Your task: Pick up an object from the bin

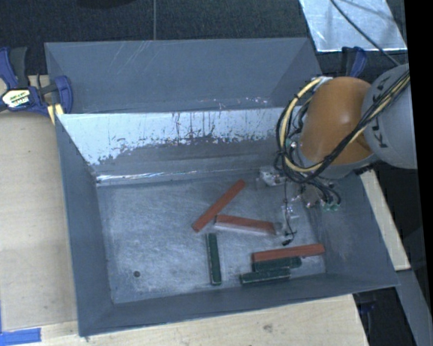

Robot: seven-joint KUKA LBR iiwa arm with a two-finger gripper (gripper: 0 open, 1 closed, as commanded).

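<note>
Jaws hover by the right end of a slim red-brown stick (245, 224).

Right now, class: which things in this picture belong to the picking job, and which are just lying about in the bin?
In the job:
gripper
grey bin
middle red-brown stick, its right end nearest the gripper; likely the pick, not certain

Lying about:
slanted red-brown stick
lone dark green stick
front red-brown stick
front dark green stick
</note>
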